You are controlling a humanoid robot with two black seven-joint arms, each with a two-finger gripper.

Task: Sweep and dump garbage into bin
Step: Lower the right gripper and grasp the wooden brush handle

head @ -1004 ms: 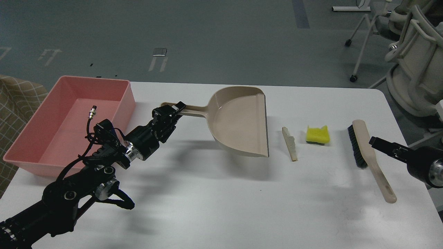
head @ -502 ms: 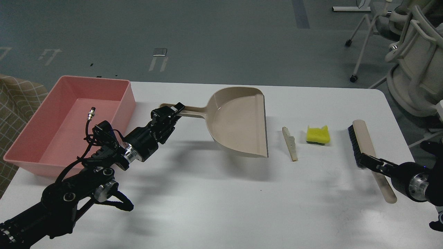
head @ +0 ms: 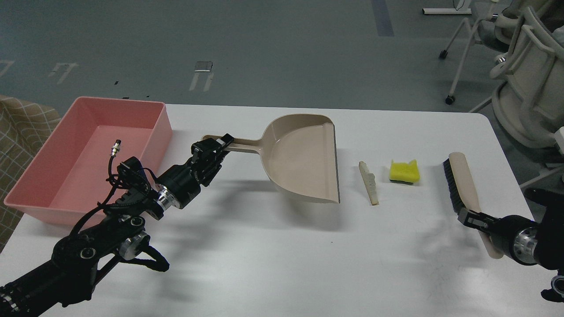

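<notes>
The garbage lies on the white table: a yellow notched sponge block (head: 404,171) and a pale thin wedge (head: 369,182) to its left. The pink bin (head: 88,163) stands at the far left. My left gripper (head: 218,145) is shut on the handle of the beige dustpan (head: 304,160), whose open lip faces the wedge, a short gap away. A shadow shows under the pan. The beige black-bristled brush (head: 462,180) lies right of the sponge. My right gripper (head: 469,216) is at the brush's handle; I cannot tell whether its fingers are closed on it.
The table (head: 282,255) ends close to the brush on the right. White chairs (head: 524,66) stand off the table at the back right. A checked cloth (head: 17,127) lies left of the bin.
My right gripper has moved left and toward me, from beside the brush onto its handle. My left gripper and the dustpan have shifted slightly left. The garbage and brush have not moved.
</notes>
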